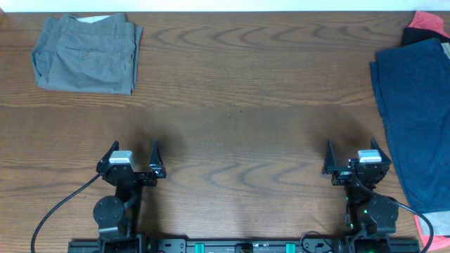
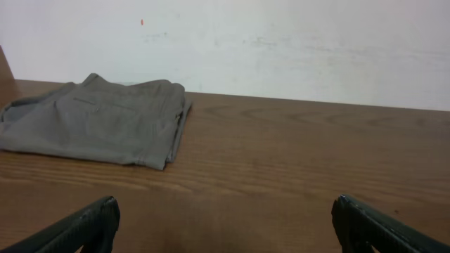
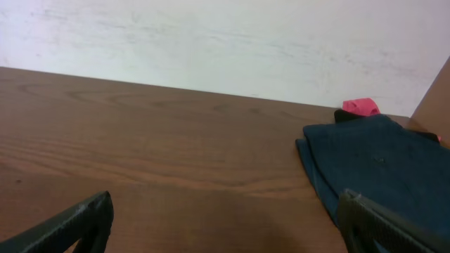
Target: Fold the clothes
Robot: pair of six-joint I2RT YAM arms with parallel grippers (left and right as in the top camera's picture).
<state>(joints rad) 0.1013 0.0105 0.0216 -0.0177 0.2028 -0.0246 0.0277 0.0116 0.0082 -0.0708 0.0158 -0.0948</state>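
Folded grey shorts (image 1: pixel 88 53) lie at the table's far left corner; they also show in the left wrist view (image 2: pixel 95 119). A dark blue garment (image 1: pixel 416 119) lies along the right edge, also in the right wrist view (image 3: pixel 380 169). My left gripper (image 1: pixel 132 156) is open and empty near the front left, its fingertips wide apart over bare wood (image 2: pixel 225 225). My right gripper (image 1: pixel 355 154) is open and empty near the front right, just left of the blue garment (image 3: pixel 225 225).
A red and black piece of clothing (image 1: pixel 427 25) lies at the far right corner, under the blue garment, with a pink bit (image 3: pixel 361 107) in the right wrist view. Pink cloth (image 1: pixel 436 225) shows at the front right edge. A white wall stands behind the wooden table (image 1: pixel 239 98).
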